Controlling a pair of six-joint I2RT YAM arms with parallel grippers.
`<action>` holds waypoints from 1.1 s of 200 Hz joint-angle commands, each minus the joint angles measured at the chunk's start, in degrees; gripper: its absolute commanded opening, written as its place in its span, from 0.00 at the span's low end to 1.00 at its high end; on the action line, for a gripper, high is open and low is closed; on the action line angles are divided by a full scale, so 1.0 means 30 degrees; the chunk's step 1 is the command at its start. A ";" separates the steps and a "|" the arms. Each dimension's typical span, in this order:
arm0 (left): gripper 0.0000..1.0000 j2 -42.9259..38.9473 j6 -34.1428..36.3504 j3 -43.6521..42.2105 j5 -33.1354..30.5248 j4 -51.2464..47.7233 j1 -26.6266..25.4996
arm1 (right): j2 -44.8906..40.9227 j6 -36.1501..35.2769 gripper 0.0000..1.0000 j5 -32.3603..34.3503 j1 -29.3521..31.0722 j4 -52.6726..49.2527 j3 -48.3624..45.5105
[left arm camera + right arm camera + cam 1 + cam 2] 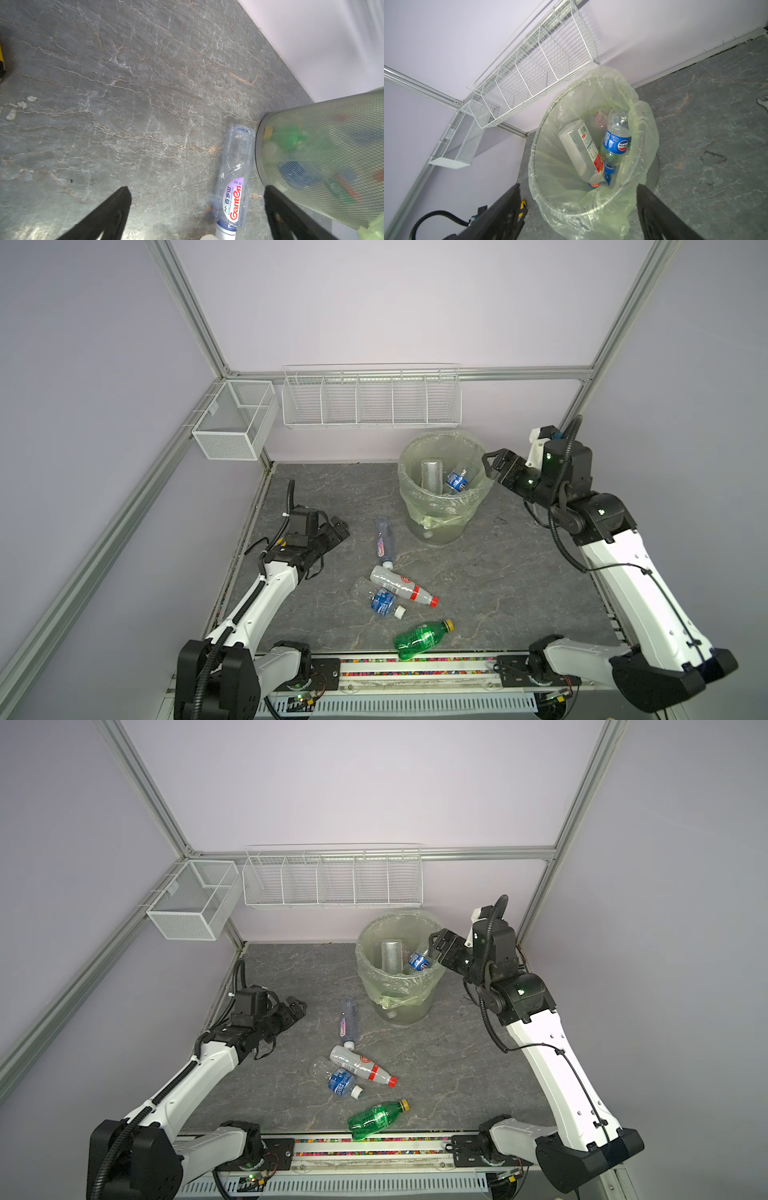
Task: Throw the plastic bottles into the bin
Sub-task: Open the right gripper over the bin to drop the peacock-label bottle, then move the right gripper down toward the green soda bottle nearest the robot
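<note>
Top views, near edge: green bottle point(422, 639) lies on its side right at the surface's near edge. It is round and light, so a glancing touch could roll it off onto the rail.
Mid-surface pair: red-capped white bottle point(401, 587) rests against a crushed blue-label bottle point(384, 601). Pinching one may drag or flick the other.
Clear bottle point(384, 543): on its side, cap toward the pair, base just beside the bin's foot. There is little room on that side for a finger.
Left gripper point(338, 529): spread wide and empty, low over the surface toward the left edge and facing the clear bottle. A finger closing on the bin side could strike the mesh wall and shove the bin.
Bin point(436, 526): stands toward the far edge, right of centre. Several bottles are inside, with a tall white bottle point(581, 149) and a blue-label cola bottle point(616, 143) standing on end, so the next throw may bounce off them and out.
Right gripper point(492, 464): spread and holding nothing, at the bin's right rim. The loose green liner point(591, 207) could snag on a finger and tip the bin.
</note>
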 commanded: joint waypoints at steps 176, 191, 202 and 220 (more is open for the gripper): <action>1.00 -0.2573 -0.1774 -0.1190 -0.0919 -0.4199 -0.1049 | -0.4467 -0.6208 0.88 -0.1756 0.2779 -0.1956 -0.9222; 1.00 -0.2390 -0.1681 -0.0992 -0.0960 -0.4296 -0.1025 | -0.4650 -0.6565 0.88 -0.1546 0.3564 -0.1989 -0.9808; 1.00 -0.2408 -0.1596 -0.0946 -0.1064 -0.4292 -0.1021 | -0.4789 -0.6766 0.88 -0.1185 0.4187 -0.2032 -1.0203; 1.00 -0.2445 -0.1501 -0.0858 -0.1170 -0.4384 -0.1028 | -0.5054 -0.6948 0.88 -0.0653 0.5076 -0.2186 -1.0669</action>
